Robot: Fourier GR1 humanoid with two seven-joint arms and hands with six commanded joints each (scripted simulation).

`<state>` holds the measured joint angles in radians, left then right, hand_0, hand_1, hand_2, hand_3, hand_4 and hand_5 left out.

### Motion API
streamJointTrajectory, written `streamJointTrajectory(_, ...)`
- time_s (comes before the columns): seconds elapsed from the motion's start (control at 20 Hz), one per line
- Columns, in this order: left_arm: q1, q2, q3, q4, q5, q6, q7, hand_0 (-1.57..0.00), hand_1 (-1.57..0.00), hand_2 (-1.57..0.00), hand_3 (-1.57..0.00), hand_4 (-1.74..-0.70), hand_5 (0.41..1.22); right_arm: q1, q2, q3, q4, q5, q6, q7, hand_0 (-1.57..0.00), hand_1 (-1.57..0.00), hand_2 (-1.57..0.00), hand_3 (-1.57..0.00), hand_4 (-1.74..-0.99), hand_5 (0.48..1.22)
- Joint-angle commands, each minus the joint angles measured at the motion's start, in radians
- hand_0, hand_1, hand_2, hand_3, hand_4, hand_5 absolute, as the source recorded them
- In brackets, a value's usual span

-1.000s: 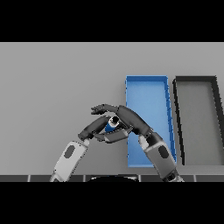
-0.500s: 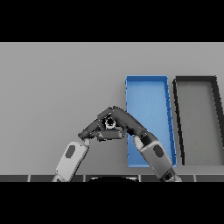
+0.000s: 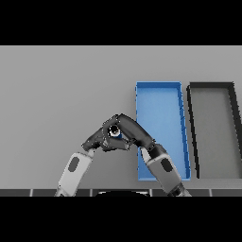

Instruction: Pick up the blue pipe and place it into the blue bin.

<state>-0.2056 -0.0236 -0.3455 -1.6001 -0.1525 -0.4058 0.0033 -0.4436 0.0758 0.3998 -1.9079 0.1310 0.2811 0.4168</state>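
Observation:
The blue pipe is a short piece with a pale round end, and only a sliver of it shows between my two hands. My left hand reaches in from the lower left with its fingers curled against the pipe. From the lower right, my right hand wraps over the pipe from above. Both hands meet just left of the blue bin, a long open tray; my right forearm lies over its near end. Whether the pipe rests on the table is hidden by the hands.
A black bin of the same shape stands right of the blue one, its wall close alongside. The grey table stretches out to the left and the far side.
Both hands have closed tighter round the pipe, so less of its blue body shows. The clasped hands have barely shifted.

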Motion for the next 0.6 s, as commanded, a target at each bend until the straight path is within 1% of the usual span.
streamJointTrajectory(0.0,0.009,0.006,0.000,-0.007,0.011,-0.034,-0.014,-0.94,-0.86,-0.83,-0.75,-1.37,1.221,0.006,0.012,0.005,-0.009,0.000,0.003,0.026,-1.56,-1.56,-1.56,-1.55,-1.736,1.205)
streamJointTrajectory(0.05,0.003,0.009,0.003,0.003,-0.003,-0.057,-0.025,-0.75,-0.69,-0.66,-0.60,-1.28,1.221,0.016,0.025,0.010,-0.020,0.003,0.009,0.059,-1.56,-1.56,-1.56,-1.56,-1.737,1.208)
streamJointTrajectory(0.1,0.007,0.003,0.004,0.003,-0.015,-0.078,-0.019,-0.60,-0.55,-0.53,-0.48,-1.21,1.221,0.016,0.040,0.008,-0.017,0.009,0.014,0.076,-1.56,-1.56,-1.56,-1.56,-1.738,1.211)
streamJointTrajectory(0.15,0.008,0.005,0.005,-0.002,-0.037,-0.085,-0.009,-0.48,-0.44,-0.42,-0.38,-1.14,1.132,0.022,0.047,0.007,-0.022,0.021,0.018,0.086,-1.57,-1.57,-1.57,-1.56,-1.738,1.213)
streamJointTrajectory(0.2,0.003,-0.006,0.009,0.001,-0.044,-0.083,0.015,-0.38,-0.35,-0.34,-0.30,-1.08,1.029,0.008,0.053,-0.008,-0.013,0.033,0.024,0.102,-1.57,-1.57,-1.57,-1.56,-1.739,1.214)
streamJointTrajectory(0.25,0.010,-0.012,0.009,-0.001,-0.043,-0.076,0.020,-0.31,-0.28,-0.27,-0.24,-1.05,0.938,0.016,0.065,-0.002,-0.021,0.049,0.030,0.109,-1.57,-1.57,-1.57,-1.56,-1.739,1.216)
streamJointTrajectory(0.3,0.007,-0.010,0.017,-0.004,-0.038,-0.074,0.029,-0.24,-0.22,-0.22,-0.19,-1.02,0.848,0.021,0.068,-0.009,-0.020,0.060,0.040,0.102,-1.57,-1.57,-1.57,-1.57,-1.740,1.217)
streamJointTrajectory(0.35,0.013,-0.008,0.019,0.004,-0.036,-0.075,0.022,-0.20,-0.18,-0.17,-0.16,-1.00,0.770,0.023,0.077,-0.013,-0.019,0.075,0.045,0.110,-1.57,-1.57,-1.57,-1.57,-1.740,1.218)
streamJointTrajectory(0.4,0.013,-0.008,0.023,0.003,-0.032,-0.075,0.022,-0.16,-0.14,-0.14,-0.12,-0.98,0.704,0.037,0.090,-0.006,-0.019,0.083,0.055,0.106,-1.57,-1.57,-1.57,-1.57,-1.740,1.218)
streamJointTrajectory(0.45,0.024,-0.015,0.022,-0.001,-0.022,-0.077,0.044,-0.12,-0.11,-0.11,-0.10,-0.97,0.647,0.041,0.093,-0.023,-0.026,0.081,0.070,0.102,-1.57,-1.57,-1.57,-1.57,-1.740,1.219)
streamJointTrajectory(0.5,0.026,-0.025,0.022,0.001,-0.016,-0.074,0.065,-0.10,-0.09,-0.09,-0.08,-0.97,0.603,0.048,0.109,-0.022,-0.026,0.088,0.076,0.105,-1.57,-1.57,-1.57,-1.57,-1.740,1.219)
streamJointTrajectory(0.55,0.026,-0.026,0.021,-0.002,-0.027,-0.062,0.050,-0.08,-0.07,-0.07,-0.06,-0.97,0.567,0.062,0.122,-0.026,-0.034,0.082,0.088,0.102,-1.57,-1.57,-1.57,-1.57,-1.741,1.220)
